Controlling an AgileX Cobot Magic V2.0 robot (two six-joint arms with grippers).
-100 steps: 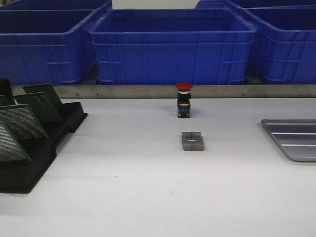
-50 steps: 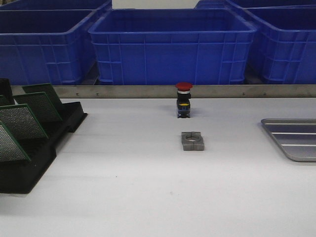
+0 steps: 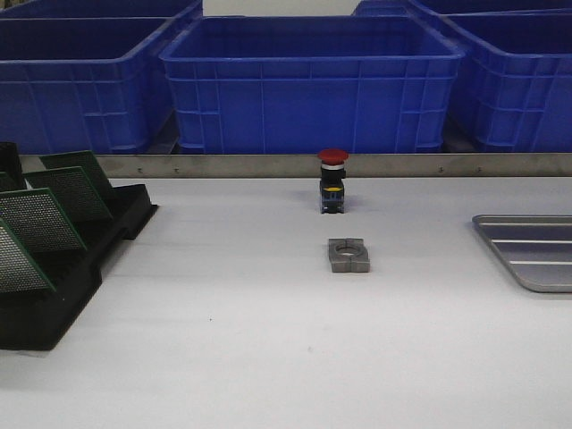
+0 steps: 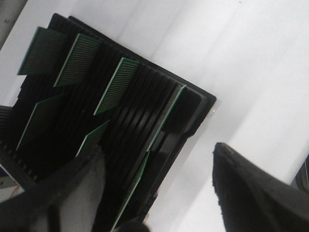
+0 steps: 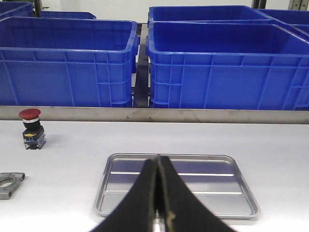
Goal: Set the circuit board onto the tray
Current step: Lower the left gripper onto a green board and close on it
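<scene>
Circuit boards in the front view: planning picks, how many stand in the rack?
4 circuit boards in the black rack: far, next, third, nearest; more may be cut off at left.

In the front view the tray [image 3: 536,255] ran off the right edge, and the black rack [image 3: 63,268] and its circuit boards [image 3: 40,223] were cut at the left. Neither hand showed there.

green perforated circuit boards [image 3: 40,223] tilted upright in black slotted rack [image 3: 107,237], silver ridged tray [image 5: 176,186] flat, empty, well right of rack
</scene>
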